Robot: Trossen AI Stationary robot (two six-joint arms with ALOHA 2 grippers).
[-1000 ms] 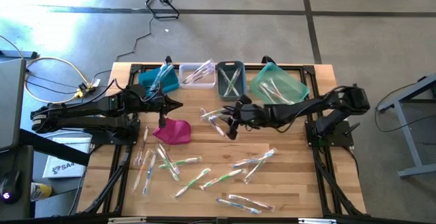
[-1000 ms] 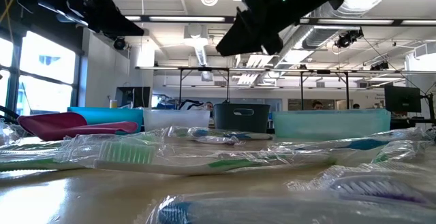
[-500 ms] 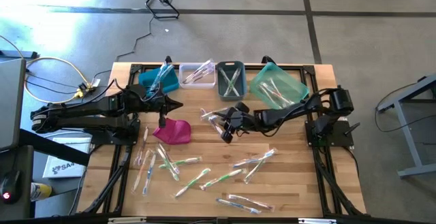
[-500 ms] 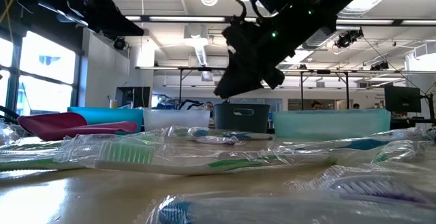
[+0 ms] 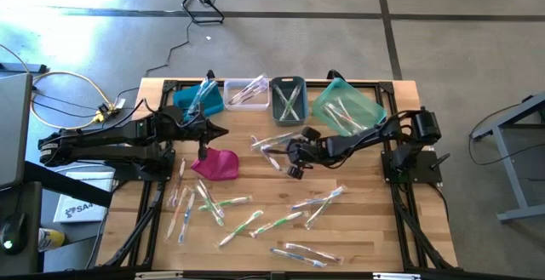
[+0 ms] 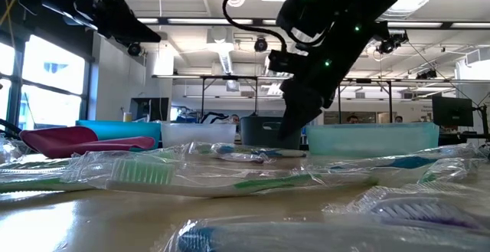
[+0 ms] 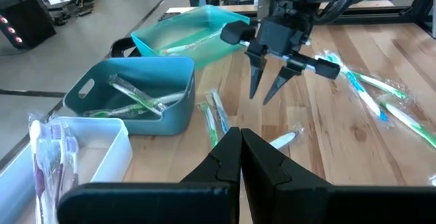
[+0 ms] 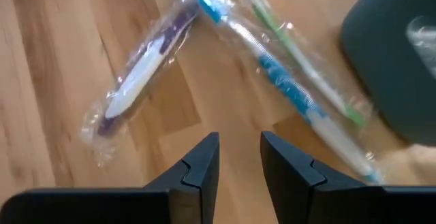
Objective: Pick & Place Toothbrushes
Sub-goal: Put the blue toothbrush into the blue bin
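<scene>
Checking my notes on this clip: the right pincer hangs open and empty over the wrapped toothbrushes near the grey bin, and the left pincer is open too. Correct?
One error: the left pincer is shut, its fingers pressed together, as the left wrist view shows. The rest holds: the right pincer hangs open and empty over the wrapped toothbrushes near the grey bin.

My two arms are matte black, built of blocky jointed links with black cables looped along them. Small green lights glow on my right arm. My right gripper (image 7: 267, 88) ends in two slim, tapering black fingers (image 8: 197, 171). My left gripper (image 7: 240, 157) has the same wedge-shaped black fingers.
</scene>
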